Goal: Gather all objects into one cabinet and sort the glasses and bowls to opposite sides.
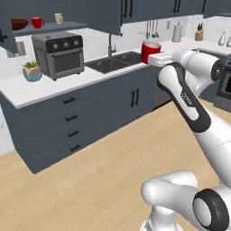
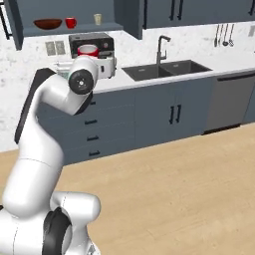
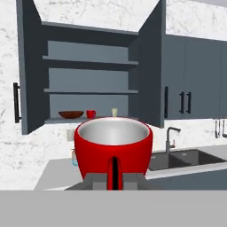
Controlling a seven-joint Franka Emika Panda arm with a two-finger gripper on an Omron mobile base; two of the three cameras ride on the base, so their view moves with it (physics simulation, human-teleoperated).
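Note:
My gripper [image 3: 114, 178] is shut on the handle of a glossy red mug [image 3: 113, 144] with a white inside, held upright in mid-air. The same mug [image 1: 151, 48] rides at the hand over the counter's edge, left of the sink in the right base view [image 2: 87, 50]. The slate-blue wall cabinet [image 3: 88, 66] stands open ahead and above. On its lowest shelf sit the dark-brown wooden bowl [image 3: 71, 114] at the left, another red mug [image 3: 91, 114] beside it, and the small beige mug [image 3: 114, 112] to the right. These also show up high: bowl [image 1: 19, 23], red mug [image 1: 37, 21], beige mug [image 1: 58, 18].
A toaster oven [image 1: 58, 54] and a potted succulent [image 1: 31, 71] stand on the white counter [image 1: 49, 88] under the cabinet. The sink [image 1: 115, 61] with its faucet [image 2: 162, 47] lies to the right. The open cabinet door [image 3: 150, 66] juts out at the right.

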